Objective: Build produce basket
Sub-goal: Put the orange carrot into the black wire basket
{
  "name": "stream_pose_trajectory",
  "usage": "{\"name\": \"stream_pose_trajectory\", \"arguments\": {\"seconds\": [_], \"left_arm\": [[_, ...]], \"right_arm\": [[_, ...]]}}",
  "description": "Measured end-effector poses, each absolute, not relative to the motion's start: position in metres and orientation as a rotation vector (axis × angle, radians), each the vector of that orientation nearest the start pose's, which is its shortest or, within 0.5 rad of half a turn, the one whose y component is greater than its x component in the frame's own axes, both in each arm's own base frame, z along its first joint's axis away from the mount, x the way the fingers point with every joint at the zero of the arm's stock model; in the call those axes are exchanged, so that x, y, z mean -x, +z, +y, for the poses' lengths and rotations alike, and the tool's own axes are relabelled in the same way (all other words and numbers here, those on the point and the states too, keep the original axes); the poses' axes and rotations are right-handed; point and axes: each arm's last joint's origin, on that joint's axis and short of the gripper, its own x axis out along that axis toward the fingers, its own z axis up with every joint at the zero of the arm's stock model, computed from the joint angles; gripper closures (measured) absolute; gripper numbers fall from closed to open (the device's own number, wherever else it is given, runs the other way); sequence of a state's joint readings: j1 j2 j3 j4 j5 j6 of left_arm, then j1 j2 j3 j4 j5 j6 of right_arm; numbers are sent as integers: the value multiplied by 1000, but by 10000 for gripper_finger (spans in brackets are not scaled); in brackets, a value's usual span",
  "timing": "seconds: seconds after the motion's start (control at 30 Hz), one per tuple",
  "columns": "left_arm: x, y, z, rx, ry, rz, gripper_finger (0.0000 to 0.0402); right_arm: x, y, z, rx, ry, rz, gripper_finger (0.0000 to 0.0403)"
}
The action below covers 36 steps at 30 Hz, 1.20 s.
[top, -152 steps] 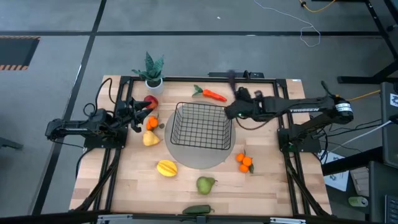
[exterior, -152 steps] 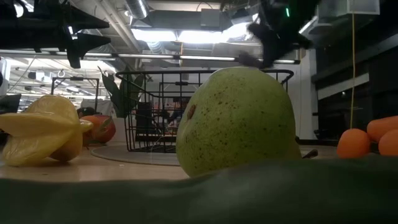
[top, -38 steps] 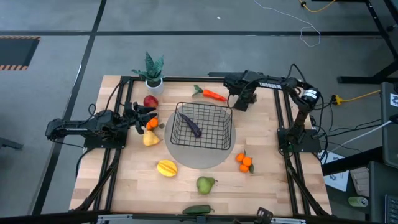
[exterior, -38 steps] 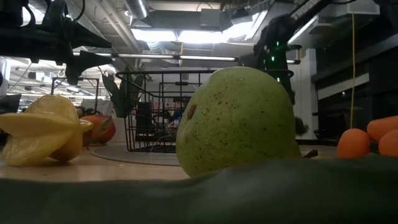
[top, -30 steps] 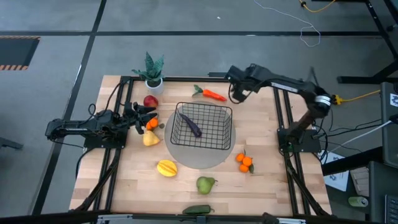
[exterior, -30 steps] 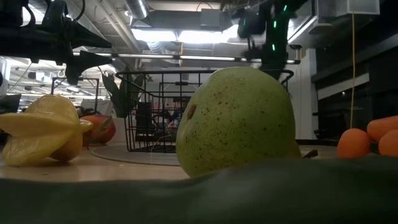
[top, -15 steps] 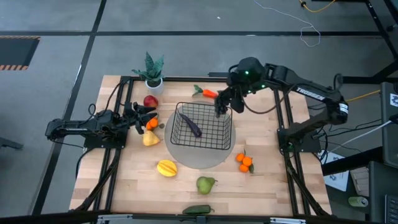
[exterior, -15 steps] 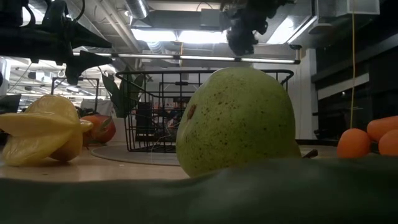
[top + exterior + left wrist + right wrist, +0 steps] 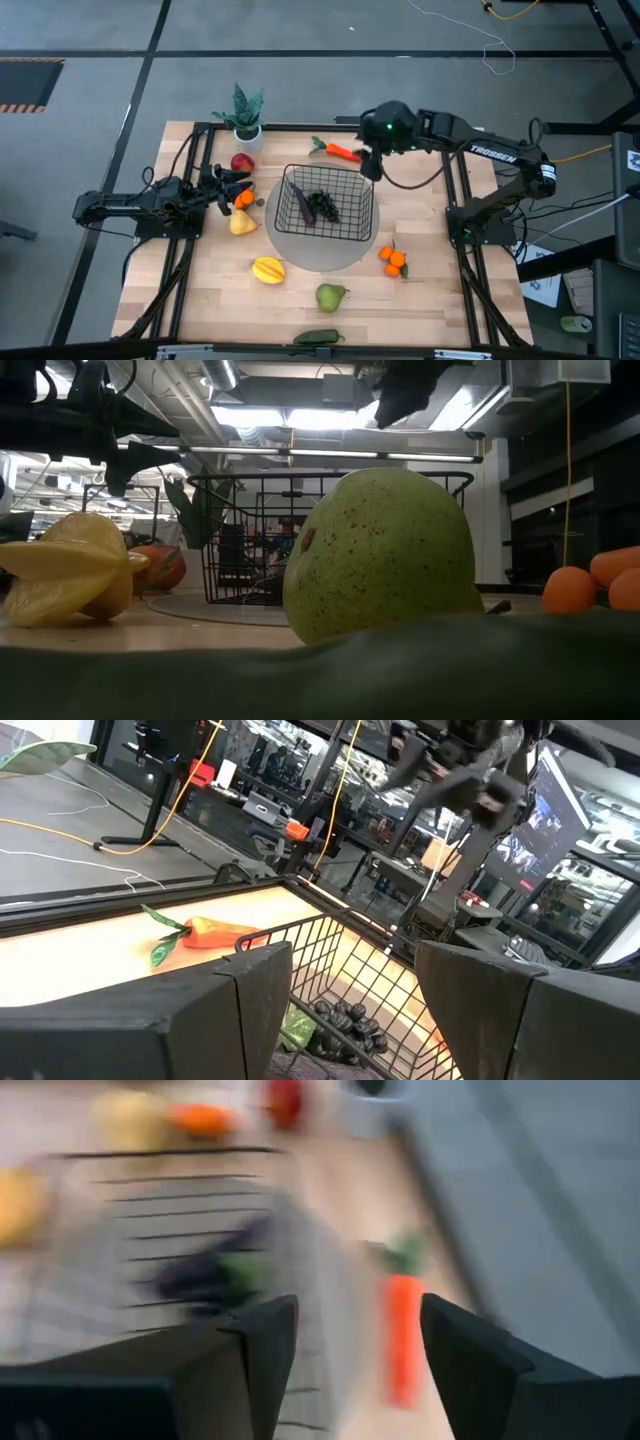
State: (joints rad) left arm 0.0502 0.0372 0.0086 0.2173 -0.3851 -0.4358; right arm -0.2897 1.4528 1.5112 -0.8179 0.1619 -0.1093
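Right now my right gripper (image 9: 369, 166) hangs with its jaws spread and empty, just off the far right corner of the black wire-mesh basket (image 9: 356, 194), which stands on a grey round disc (image 9: 320, 256). Inside the basket lie a purple eggplant (image 9: 302, 205) and a dark bunch of grapes (image 9: 325, 207), side by side.

What I judge the coming move turns on is the orange carrot with green leaves (image 9: 337, 151). It lies on the wooden table (image 9: 430, 290) just beyond the basket's far rim, close beside my right gripper on the side toward the potted plant in a white pot (image 9: 245, 112). Its long axis runs roughly along that far rim, leafy end toward the pot and tip toward the gripper. I would close across its width, which calls for turning the jaws to straddle that axis.

My left gripper (image 9: 228, 187) is well apart from the carrot, on the basket's opposite side, jaws apart and holding nothing, hovering by the red apple (image 9: 241, 163) and an orange fruit (image 9: 244, 198). So the right arm is plainly nearer.
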Motion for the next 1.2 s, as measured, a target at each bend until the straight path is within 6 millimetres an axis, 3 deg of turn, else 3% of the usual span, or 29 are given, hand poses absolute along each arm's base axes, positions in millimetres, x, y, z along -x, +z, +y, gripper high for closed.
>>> {"name": "stream_pose_trajectory", "arguments": {"seconds": [0.17, 0.23, 0.33, 0.5, 0.7, 0.83, 0.97, 1.2], "left_arm": [[-95, 184, 16, 459, 386, -279, 199], [-95, 184, 16, 459, 386, -279, 199], [-95, 184, 16, 459, 386, -278, 199], [-95, 184, 16, 458, 386, -278, 199], [-95, 183, 16, 457, 388, -272, 199], [-95, 183, 16, 457, 388, -272, 199], [-95, 183, 16, 457, 388, -271, 199], [-95, 183, 16, 457, 388, -271, 199]], "right_arm": [[-287, 373, -111, 182, -798, 791, 203], [-289, 369, -125, 134, -855, 767, 203], [-295, 356, -150, -13, -801, 756, 203], [-306, 308, -198, -226, -632, 859, 203], [-318, 238, -236, -460, -673, 998, 203], [-327, 203, -243, -557, -521, 1056, 203], [-333, 178, -243, -521, -448, 1138, 203], [-340, 163, -240, -434, -418, 1193, 203]]}}
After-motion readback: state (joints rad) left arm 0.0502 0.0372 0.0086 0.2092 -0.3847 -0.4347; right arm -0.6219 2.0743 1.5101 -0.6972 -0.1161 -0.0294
